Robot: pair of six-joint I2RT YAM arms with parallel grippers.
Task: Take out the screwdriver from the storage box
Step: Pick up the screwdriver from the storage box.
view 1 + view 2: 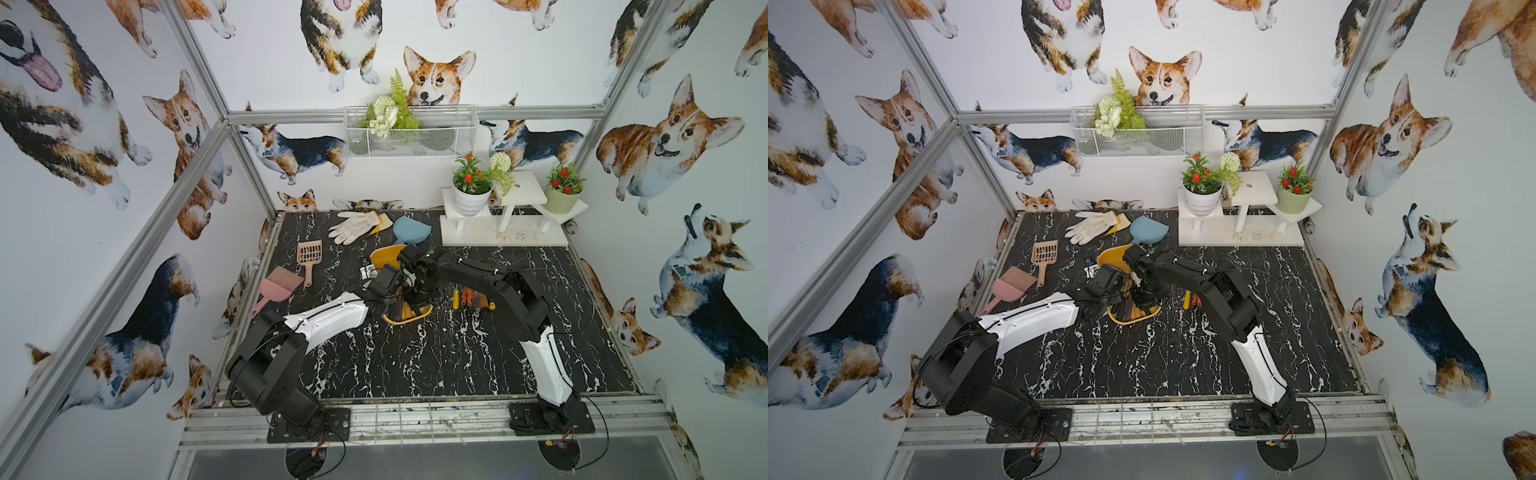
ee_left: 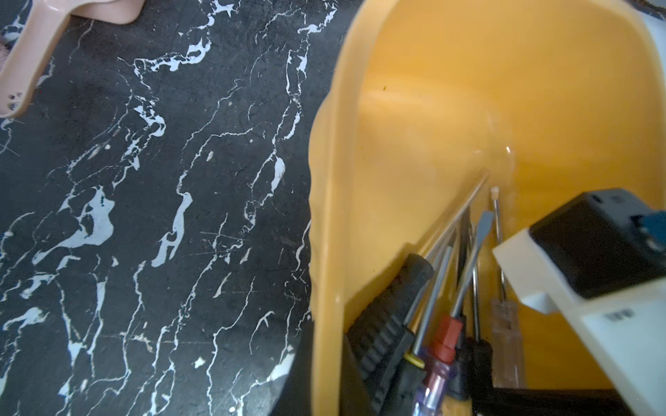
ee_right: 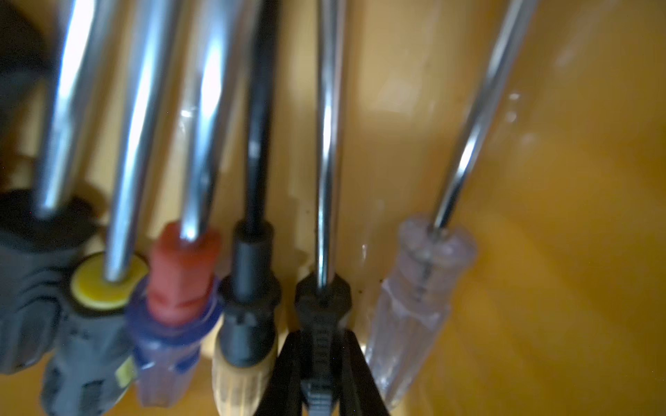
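Right fingers [image 3: 284,381] are clamped on either side of the black ribbed handle of a screwdriver [image 3: 322,299], which lies inside the storage box [image 1: 409,318]. Left fingers [image 1: 376,306] are together on the box's rim at its 9 o'clock side, though the contact itself is blurred.

The box sits near the middle of the black, white-veined surface [image 1: 415,365], enclosed by corgi-print walls [image 1: 104,208]. Loose tools [image 1: 473,301] lie at 3 o'clock from the box, a pink brush [image 1: 276,286] at 9 o'clock and a glove [image 1: 353,226] at 12 o'clock. Toward 6 o'clock the surface runs open to the near rail [image 1: 415,409].

The left arm [image 1: 324,316] and right arm [image 1: 478,270] cover the box's middle in both top views. Five other screwdrivers [image 3: 180,284] beside the held one are cut off at the handles.
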